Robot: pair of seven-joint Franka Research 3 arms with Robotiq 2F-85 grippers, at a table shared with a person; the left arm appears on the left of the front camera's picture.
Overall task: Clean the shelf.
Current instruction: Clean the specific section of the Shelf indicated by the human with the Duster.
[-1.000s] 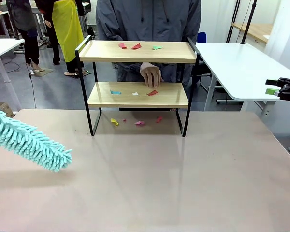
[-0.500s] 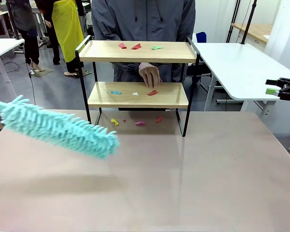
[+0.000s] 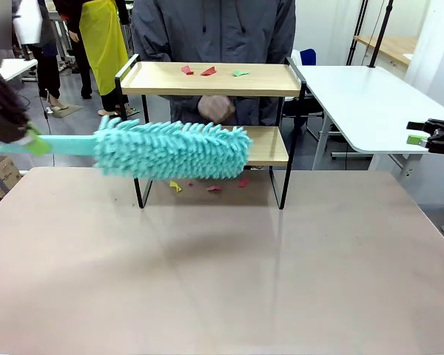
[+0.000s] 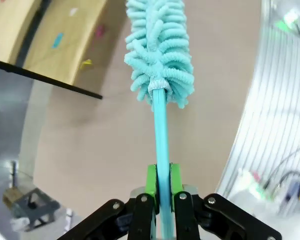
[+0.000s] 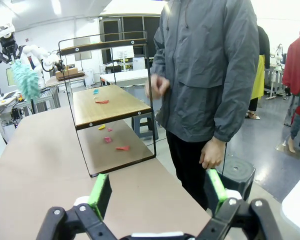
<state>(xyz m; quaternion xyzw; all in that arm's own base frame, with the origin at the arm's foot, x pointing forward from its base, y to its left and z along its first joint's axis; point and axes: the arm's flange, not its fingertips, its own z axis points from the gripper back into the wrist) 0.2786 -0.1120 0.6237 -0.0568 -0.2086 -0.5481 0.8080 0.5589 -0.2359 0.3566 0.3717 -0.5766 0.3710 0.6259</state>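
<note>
At the far left of the front view, the left end effector (image 3: 35, 143) is clamped on the thin handle of a teal duster (image 3: 174, 150). The left wrist view shows both green pads (image 4: 151, 179) pressed flat against the handle. The duster lies level above the desk (image 3: 281, 281), with its fluffy head reaching toward the middle.

The shelf (image 3: 155, 78) stands at the far middle of the desk. From the front, the duster head covers most of the lower board. The right wrist view shows the head apart from the rack, on the robot's side.

Small coloured paper scraps (image 3: 209, 71) lie on the top board, and more lie on the desk under the rack. Behind the shelf stands a person, whose hand (image 3: 216, 107) is raised between the two boards.

At the far right, the right end effector (image 3: 416, 132) hangs off the desk edge with its jaws spread wide and nothing in them.

The step in hand looks like the approach, with the duster lined up but no board swept yet. The next move likely calls for easing the head onto a board. It should then stroke toward an open edge, since the raised side rails would trap the scraps. It also needs to stay clear of the frame and the person's hand.
</note>
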